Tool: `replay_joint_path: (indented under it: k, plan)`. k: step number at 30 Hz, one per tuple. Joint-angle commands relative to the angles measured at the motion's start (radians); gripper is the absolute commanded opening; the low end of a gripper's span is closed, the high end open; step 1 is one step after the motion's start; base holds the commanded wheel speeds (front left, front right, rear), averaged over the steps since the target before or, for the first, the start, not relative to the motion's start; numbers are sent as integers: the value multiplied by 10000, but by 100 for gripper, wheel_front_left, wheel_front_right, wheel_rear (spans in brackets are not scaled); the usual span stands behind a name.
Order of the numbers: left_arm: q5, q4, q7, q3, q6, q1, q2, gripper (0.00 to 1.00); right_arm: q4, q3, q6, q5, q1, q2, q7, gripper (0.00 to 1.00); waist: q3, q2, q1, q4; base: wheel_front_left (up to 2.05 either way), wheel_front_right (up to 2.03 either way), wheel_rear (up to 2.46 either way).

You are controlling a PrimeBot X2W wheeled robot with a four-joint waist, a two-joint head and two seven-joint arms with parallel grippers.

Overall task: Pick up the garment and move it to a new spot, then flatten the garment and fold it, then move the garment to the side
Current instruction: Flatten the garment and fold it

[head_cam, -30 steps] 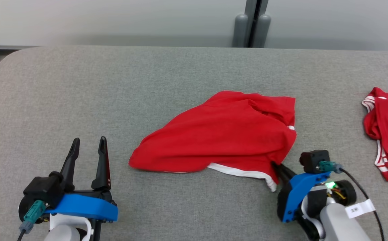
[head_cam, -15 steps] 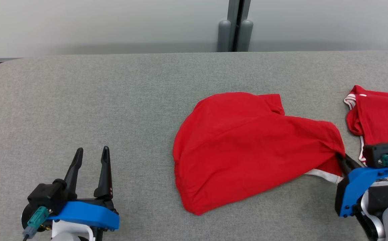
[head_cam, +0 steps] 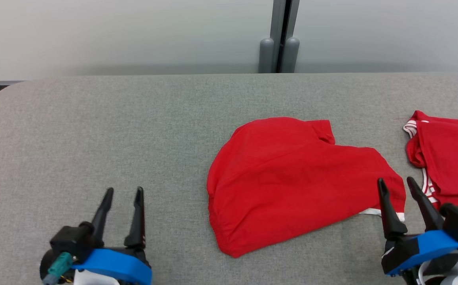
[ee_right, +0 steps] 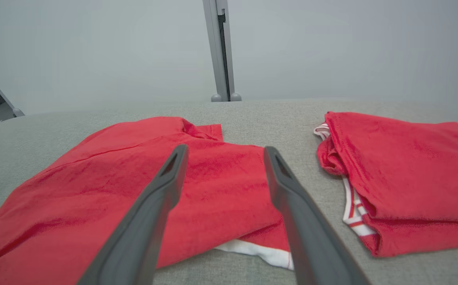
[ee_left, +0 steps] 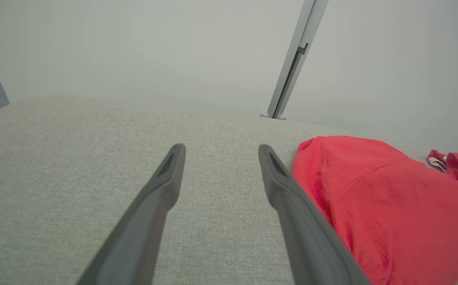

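looking down on garment [head_cam: 292, 182] sprawled mid-table [head_cam: 134, 130], hem [head_cam: 368, 211] peeking white at near right corner. catching right gripper [head_cam: 395, 181] there, fingers spread; left gripper [head_cam: 124, 190] likewise, well apart. spotting second garment [head_cam: 450, 158] far right.

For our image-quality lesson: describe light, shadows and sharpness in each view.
Head view: even, soft light; the red garment sharp, barely any shadow. Left wrist view: left gripper, fingers blurring toward the lens. Right wrist view: right gripper likewise; second red garment fairly sharp.
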Motion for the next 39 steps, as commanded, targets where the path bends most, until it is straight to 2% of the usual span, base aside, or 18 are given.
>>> replay_joint_path:
  k: [1, 5, 10, 13, 20, 26, 34, 35, 36, 37, 39]
  plan:
    - [-16, 2, 103, -95, -84, 136, 5, 100, -56, 29, 7, 131, 194, 73, -162, 100, -33, -1, 0, -8, 0, 0, 0]
    - [-198, 108, 958, -805, -596, 238, -105, 100, 28, 233, 7, 210, 250, 165, -292, 100, 0, -1, 0, 0, 0, 0, 0]
    - [-1150, 223, 2691, -1624, -1580, 137, -333, 100, 154, 395, 7, 78, -10, 185, -269, 100, 115, -1, 0, 49, 0, 0, 0]
    - [-1577, 299, 3386, -2002, -1875, -108, -443, 100, 216, 420, 7, 102, -90, 190, -278, 100, 194, -1, 0, 73, 0, 0, 0]
    - [-2082, 1045, 3767, -2459, -2161, -830, -796, 100, 461, 616, 7, 420, -278, 189, -416, 100, 359, -1, 0, -75, 0, 0, 0]
    - [-2462, 1695, 3816, -2562, -2212, -1238, -932, 100, 621, 833, 7, 514, -403, 188, -515, 100, 418, -1, 0, -279, 0, 0, 0]
    - [-2732, 1834, 3316, -2777, -2264, -1537, -893, 100, 726, 829, 7, 528, -374, 189, -604, 100, 454, -1, 0, -398, 0, 0, 0]
    - [-2752, 1801, 3234, -2814, -2267, -1551, -877, 90, 727, 820, 7, 525, -362, 189, -598, 100, 457, -1, 0, -392, 0, 0, 0]
    - [-2720, 1759, 3149, -2857, -2270, -1583, -831, 47, 731, 814, 7, 519, -355, 189, -597, 100, 462, -1, 0, -385, 0, 0, 0]
    - [-2680, 1716, 3049, -2886, -2271, -1618, -783, 27, 733, 808, 7, 511, -356, 189, -600, 100, 468, -1, 0, -377, 0, 0, 0]
    - [-2593, 1608, 2771, -2972, -2272, -1664, -720, 0, 738, 806, 7, 497, -364, 189, -597, 100, 471, -1, 0, -361, 0, 0, 0]
